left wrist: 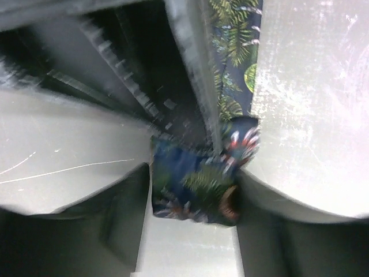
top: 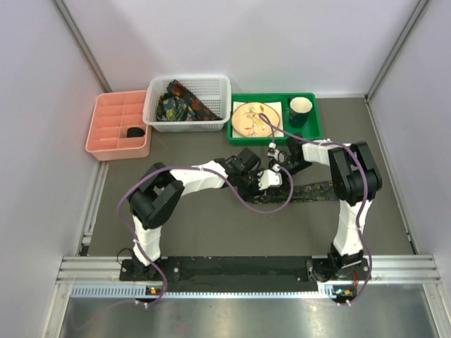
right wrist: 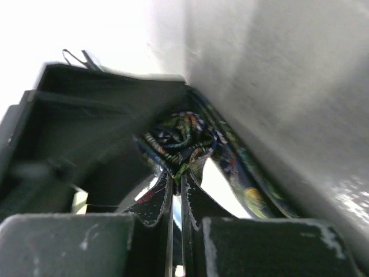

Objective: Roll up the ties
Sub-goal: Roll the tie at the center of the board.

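Far left: pink divided tray (top: 99,120), small black object (top: 135,132) in one near compartment.
Just right of it: white slotted basket (top: 187,124).
Right of basket, touching or nearly so: green tray (top: 314,131).
On green tray: round pale plate (top: 239,127) at left, small items on it too small to tell; dark green cup (top: 300,110) at right, upright.
All on grey table (top: 211,229).
Near edge: metal rail (top: 246,279).

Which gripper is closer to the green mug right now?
Right. The right gripper is just in front and to the left of the mug; the left gripper lies farther back toward the bases. Both are at the tie.
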